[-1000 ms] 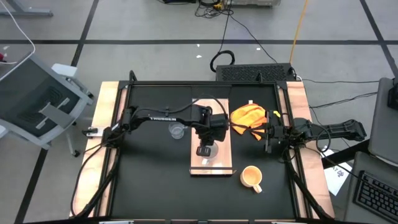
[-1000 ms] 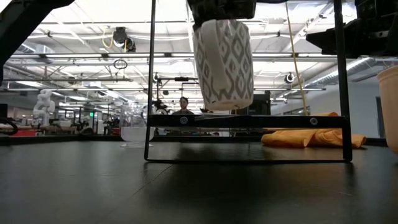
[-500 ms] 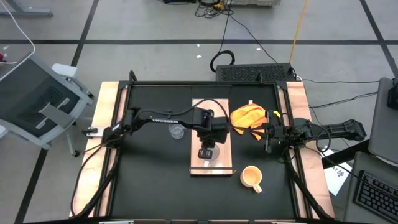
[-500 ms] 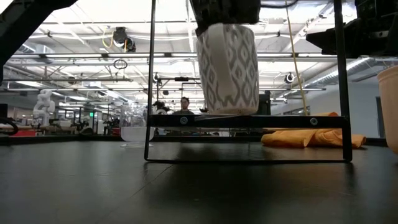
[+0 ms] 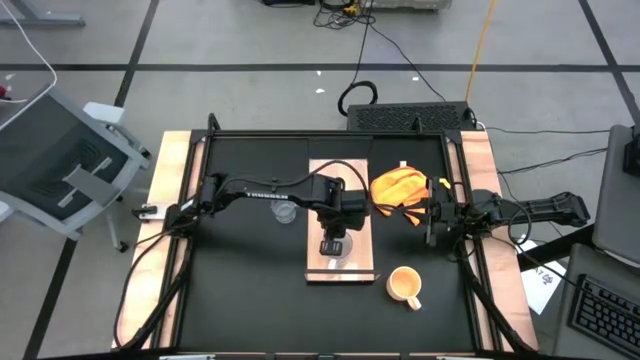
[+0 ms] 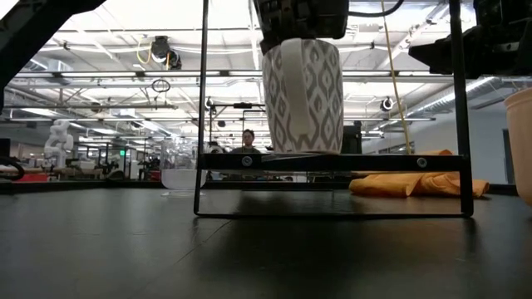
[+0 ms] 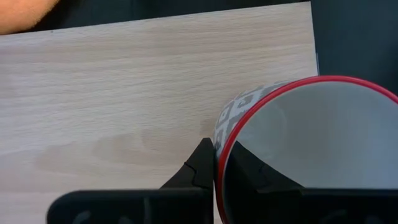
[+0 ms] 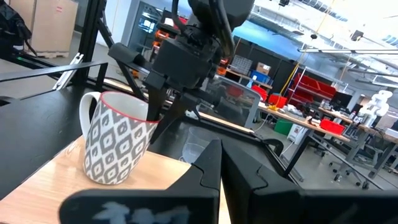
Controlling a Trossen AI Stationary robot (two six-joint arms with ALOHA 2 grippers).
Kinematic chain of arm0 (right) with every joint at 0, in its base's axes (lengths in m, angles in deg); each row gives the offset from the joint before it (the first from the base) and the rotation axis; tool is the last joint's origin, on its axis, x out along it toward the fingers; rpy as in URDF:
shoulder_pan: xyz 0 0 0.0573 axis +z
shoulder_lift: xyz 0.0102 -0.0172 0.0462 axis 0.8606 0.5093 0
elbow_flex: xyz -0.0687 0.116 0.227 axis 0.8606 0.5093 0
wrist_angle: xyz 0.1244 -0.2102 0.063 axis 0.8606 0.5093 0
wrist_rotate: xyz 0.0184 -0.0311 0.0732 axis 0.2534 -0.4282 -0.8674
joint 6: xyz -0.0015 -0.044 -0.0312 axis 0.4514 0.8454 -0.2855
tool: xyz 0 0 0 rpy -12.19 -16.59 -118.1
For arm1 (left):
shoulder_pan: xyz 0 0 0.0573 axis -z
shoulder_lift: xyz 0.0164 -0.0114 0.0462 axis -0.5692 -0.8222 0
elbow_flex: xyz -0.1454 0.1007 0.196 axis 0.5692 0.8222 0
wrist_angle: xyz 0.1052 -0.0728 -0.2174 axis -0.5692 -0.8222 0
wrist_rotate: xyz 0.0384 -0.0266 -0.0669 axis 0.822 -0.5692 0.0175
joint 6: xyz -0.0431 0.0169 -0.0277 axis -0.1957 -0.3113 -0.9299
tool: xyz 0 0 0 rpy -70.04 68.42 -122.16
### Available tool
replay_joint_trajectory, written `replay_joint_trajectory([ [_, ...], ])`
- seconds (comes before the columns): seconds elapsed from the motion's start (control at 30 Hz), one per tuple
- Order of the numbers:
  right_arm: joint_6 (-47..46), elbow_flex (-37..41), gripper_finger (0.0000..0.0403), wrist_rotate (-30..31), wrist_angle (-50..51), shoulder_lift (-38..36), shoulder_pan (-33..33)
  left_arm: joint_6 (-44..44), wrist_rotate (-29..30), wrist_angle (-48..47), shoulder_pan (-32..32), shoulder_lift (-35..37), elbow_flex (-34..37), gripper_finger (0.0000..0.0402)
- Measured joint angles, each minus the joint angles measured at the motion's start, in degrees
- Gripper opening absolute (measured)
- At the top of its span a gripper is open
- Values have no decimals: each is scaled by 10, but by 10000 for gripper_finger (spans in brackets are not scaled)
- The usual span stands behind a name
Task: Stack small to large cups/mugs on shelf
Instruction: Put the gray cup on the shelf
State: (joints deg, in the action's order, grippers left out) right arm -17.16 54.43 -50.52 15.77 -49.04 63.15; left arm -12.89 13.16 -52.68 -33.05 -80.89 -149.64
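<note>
A white mug (image 5: pixel 340 247) with a grey diamond pattern and a red rim is over the near half of the light wooden shelf (image 5: pixel 322 180). My left gripper (image 5: pixel 335 238) is shut on it. In the low view the mug (image 6: pixel 303 95) stands nearly upright, and whether its base touches the shelf I cannot tell. A clear glass cup (image 5: pixel 284 211) stands on the table left of the shelf. An orange-yellow mug (image 5: pixel 404 285) stands at the shelf's near right. My right gripper (image 5: pixel 432 215) waits shut at the table's right edge. My left gripper pinches the mug's wall at the red rim (image 7: pixel 219 155). One finger (image 7: pixel 242 171) is inside the mug and the other (image 7: pixel 200 167) outside. The fingers come from above, pointing steeply down. The mug hangs mouth up, its handle (image 6: pixel 291 100) toward the near edge.
An orange-yellow cloth (image 5: pixel 397 190) lies crumpled between the shelf and my right gripper. The shelf's far half (image 7: pixel 124 87) is bare wood. The shelf's frame poles (image 6: pixel 204 100) rise on either side in the low view.
My left gripper has sunk a little toward the shelf with the white mug. The mug was tilted and has come nearly upright. It has turned slightly, so that its handle now faces the near edge.
</note>
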Motion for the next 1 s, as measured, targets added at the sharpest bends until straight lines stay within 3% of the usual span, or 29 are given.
replay_joint_trajectory([
  [1.0,0,0,0,0,0,0,0,-11,77,22,26,-1,2,17],
])
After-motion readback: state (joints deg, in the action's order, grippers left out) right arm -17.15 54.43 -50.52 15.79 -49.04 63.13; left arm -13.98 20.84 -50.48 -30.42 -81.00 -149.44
